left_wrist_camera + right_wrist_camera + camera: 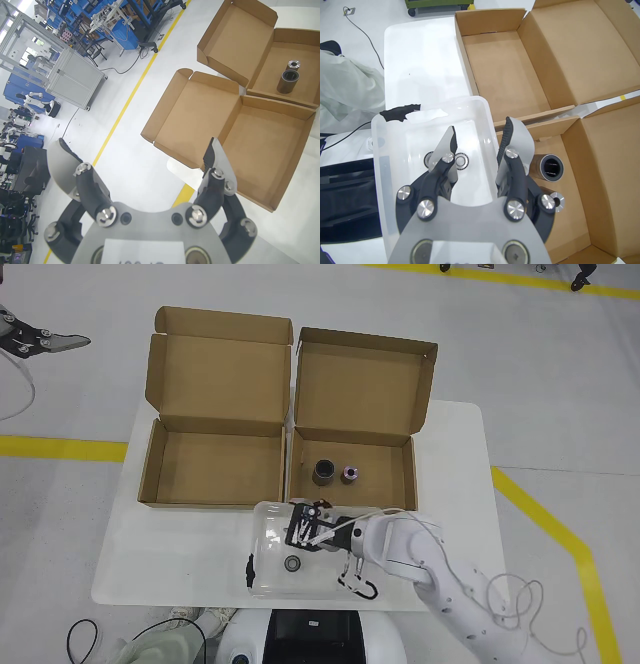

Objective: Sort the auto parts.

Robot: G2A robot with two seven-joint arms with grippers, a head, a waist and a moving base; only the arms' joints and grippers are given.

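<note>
A clear plastic bin (430, 105) at the table's front holds two small bearing rings (461, 161); one bearing (293, 562) also shows from above. My right gripper (480, 132) hangs open just above the bin (262, 554), over the rings, holding nothing. The right cardboard box (400, 479) contains a dark cylindrical sleeve (323, 472) and a small silver collet (349, 473); both stand upright (548, 167), (557, 198). The left cardboard box (215, 469) is bare inside. My left gripper (137, 145) is open and held high over the floor, far left of the table (50, 340).
Both boxes have their lids folded back toward the far side (225, 364). The white table (450, 464) has bare surface right of the boxes and left of the bin. Black tape (400, 112) sticks to the bin's rim. A yellow floor line (60, 448) runs past the table.
</note>
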